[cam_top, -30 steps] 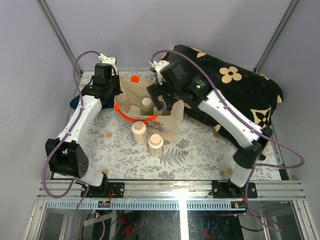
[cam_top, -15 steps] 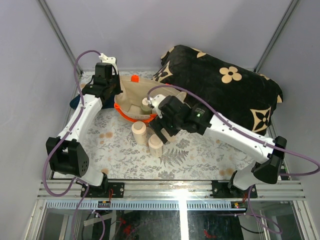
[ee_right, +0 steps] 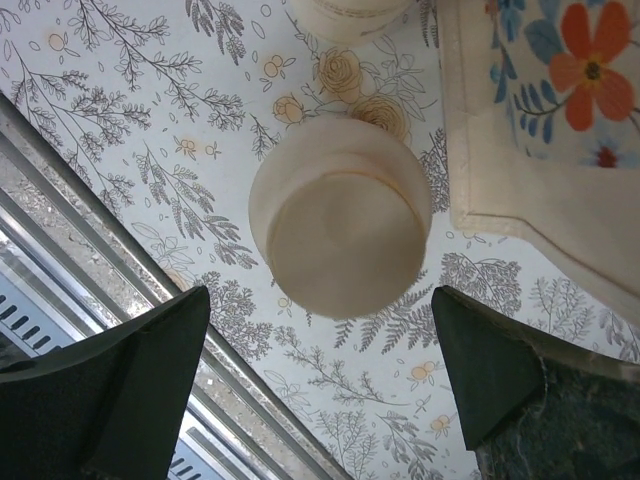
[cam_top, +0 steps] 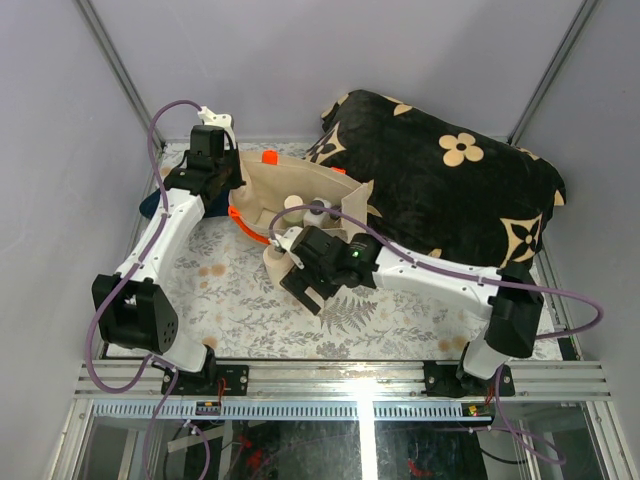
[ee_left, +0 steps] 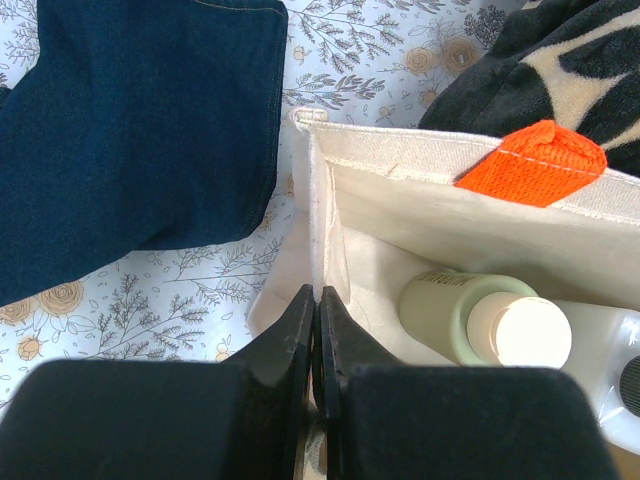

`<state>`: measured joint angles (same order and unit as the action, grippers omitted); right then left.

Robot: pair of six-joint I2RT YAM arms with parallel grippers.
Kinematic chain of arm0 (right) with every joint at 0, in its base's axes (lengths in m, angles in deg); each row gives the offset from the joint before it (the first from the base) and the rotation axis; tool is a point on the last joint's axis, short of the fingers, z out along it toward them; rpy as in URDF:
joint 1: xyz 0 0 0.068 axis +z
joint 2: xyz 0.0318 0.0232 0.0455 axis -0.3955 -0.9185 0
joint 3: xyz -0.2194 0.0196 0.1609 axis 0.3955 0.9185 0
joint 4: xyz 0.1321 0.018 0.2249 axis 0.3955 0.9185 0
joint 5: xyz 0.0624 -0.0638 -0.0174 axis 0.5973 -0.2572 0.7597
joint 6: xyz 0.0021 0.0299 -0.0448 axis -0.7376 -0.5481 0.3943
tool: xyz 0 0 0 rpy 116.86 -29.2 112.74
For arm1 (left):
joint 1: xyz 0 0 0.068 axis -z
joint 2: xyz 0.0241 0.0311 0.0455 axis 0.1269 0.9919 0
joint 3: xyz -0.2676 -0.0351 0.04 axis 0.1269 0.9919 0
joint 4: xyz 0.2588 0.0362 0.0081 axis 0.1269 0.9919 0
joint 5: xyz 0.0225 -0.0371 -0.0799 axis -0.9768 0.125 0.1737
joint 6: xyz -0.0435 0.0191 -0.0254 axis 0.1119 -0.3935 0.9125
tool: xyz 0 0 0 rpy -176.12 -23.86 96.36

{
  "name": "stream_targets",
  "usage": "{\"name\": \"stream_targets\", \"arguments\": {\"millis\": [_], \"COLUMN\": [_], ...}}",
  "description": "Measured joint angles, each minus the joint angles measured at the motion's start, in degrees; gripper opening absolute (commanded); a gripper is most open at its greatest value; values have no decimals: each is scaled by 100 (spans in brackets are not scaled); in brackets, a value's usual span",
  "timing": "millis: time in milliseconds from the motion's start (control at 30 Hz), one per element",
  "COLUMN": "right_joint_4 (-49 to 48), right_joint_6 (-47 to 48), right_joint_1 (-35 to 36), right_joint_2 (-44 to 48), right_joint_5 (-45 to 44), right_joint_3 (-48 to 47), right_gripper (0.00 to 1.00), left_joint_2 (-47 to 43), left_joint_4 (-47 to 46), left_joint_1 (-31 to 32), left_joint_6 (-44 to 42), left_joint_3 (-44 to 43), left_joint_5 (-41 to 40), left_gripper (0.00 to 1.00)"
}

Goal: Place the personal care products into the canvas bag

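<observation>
Now, my right arm (cam_top: 430, 275) stretched toward 9 o'clock, right gripper (ee_right: 320, 300) wide above a tan-capped bottle (ee_right: 340, 215), left gripper (ee_left: 315, 300) at 12 o'clock pinching the canvas bag (ee_left: 480, 215) rim.

The table (cam_top: 230, 310) has a white cover printed with grey ferns and tan flowers. The canvas bag (cam_top: 300, 185) rests on it at the far middle. A large black cushion (cam_top: 450, 190) with cream flowers lies against the bag's right side. A dark blue denim cloth (ee_left: 130, 130) lies flat just beside its left end. The first cream bottle (ee_right: 340, 225) stands upright in front of the bag, and the second cream bottle (ee_right: 350, 8) is close beside it.
</observation>
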<state>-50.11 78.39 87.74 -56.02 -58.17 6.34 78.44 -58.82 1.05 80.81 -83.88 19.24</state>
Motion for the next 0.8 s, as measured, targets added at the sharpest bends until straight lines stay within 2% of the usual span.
{"name": "stream_targets", "arguments": {"millis": [467,800], "right_joint_4": [-560,-575], "right_joint_6": [304,348], "right_joint_1": [-11,-11], "right_joint_2": [-754,-1174], "right_joint_5": [39,13], "right_joint_3": [-160,-160], "right_gripper": [99,99], "left_joint_2": [-72,-87], "left_joint_4": [-15,-13], "left_joint_1": [2,2], "left_joint_6": [-2,-2], "left_joint_3": [74,81], "left_joint_5": [2,4], "left_gripper": [0,0]}}
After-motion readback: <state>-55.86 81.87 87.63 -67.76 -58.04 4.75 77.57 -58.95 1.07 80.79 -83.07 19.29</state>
